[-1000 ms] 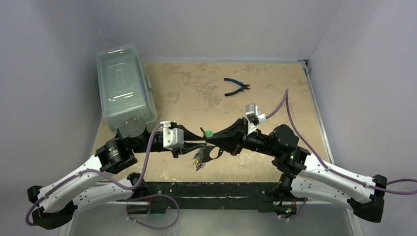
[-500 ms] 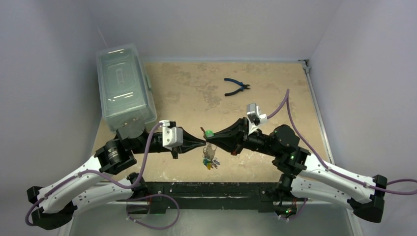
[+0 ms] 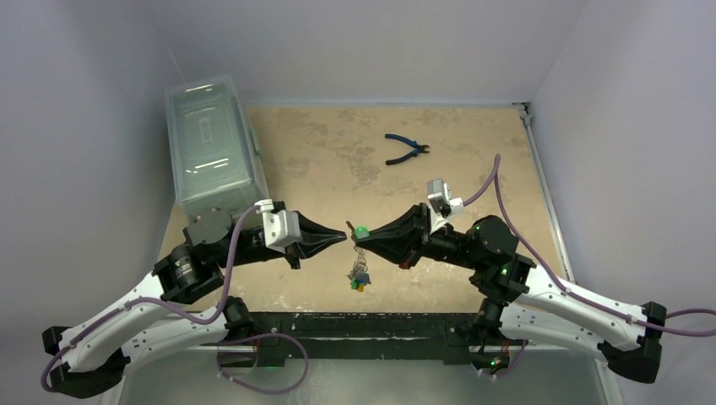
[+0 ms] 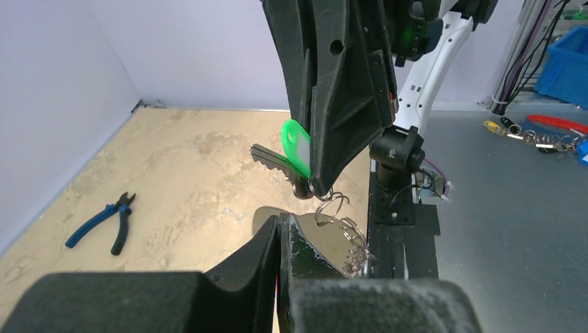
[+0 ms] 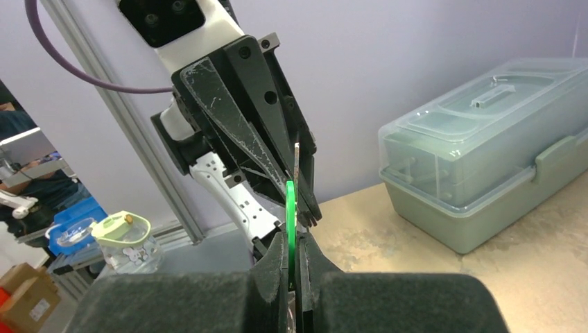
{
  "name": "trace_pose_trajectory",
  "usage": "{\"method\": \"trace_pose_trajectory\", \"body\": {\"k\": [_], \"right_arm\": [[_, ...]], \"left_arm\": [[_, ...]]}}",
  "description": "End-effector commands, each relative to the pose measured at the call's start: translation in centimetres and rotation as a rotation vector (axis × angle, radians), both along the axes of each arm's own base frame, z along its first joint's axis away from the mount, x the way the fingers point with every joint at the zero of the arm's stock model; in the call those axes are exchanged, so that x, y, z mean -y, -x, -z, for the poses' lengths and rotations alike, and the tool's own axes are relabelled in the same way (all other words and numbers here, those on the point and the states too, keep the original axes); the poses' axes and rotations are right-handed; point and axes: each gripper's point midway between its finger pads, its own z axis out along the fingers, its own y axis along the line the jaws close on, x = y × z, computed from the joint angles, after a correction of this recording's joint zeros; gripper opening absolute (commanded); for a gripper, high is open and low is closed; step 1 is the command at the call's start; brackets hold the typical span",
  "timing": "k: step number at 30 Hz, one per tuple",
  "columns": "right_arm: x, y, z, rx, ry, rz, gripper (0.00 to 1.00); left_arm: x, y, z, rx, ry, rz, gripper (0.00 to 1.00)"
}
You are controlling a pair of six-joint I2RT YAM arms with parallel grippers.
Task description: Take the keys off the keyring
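My right gripper [image 3: 361, 238] is shut on the green head of a key [image 3: 360, 230], held above the table's front middle; the head shows edge-on between its fingers in the right wrist view [image 5: 290, 208]. The other keys [image 3: 360, 277] hang below it on small wire rings [image 4: 331, 207]. A pale silver keyring [image 4: 326, 243] shows just behind my left fingertips; I cannot tell whether it touches them. My left gripper [image 3: 342, 240] is shut, tip to tip with the right one, a small gap between them. It faces the green key [image 4: 297, 147] in its own view.
Blue-handled pliers [image 3: 407, 149] lie at the back middle of the tan table. A clear lidded box [image 3: 215, 152] stands along the left edge. The black front rail [image 3: 363, 325] runs under the hanging bunch.
My left gripper drew back to the left and rose a little. The key bunch, pulled left a second ago, now hangs straight down under the right gripper.
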Motion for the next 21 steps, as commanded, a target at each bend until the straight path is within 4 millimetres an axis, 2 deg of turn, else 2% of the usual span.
{"method": "trace_pose_trajectory", "body": {"k": [1, 6, 11, 12, 14, 21], "right_arm": [[0.8, 1.0, -2.8, 0.049, -0.101, -0.033, 0.0], [1.4, 0.5, -3.3, 0.042, -0.114, 0.014, 0.0], [2.6, -1.3, -3.8, 0.008, -0.141, 0.13, 0.0], [3.0, -1.8, -3.8, -0.006, -0.148, 0.164, 0.0], [3.6, -2.7, -3.5, -0.032, -0.155, 0.225, 0.0], [5.2, -5.6, -2.1, -0.113, -0.146, 0.404, 0.0]], "left_arm": [[0.3, -0.5, -0.8, -0.012, 0.043, -0.016, 0.0], [0.8, 0.4, -0.2, -0.009, 0.024, 0.044, 0.0], [1.8, 0.2, 1.3, -0.056, -0.045, 0.066, 0.3], [1.9, 0.1, 1.5, -0.065, -0.051, 0.062, 0.33], [2.1, -0.2, 1.7, -0.071, -0.057, 0.056, 0.36], [1.3, -1.8, 0.6, -0.05, -0.015, -0.049, 0.45]]}}
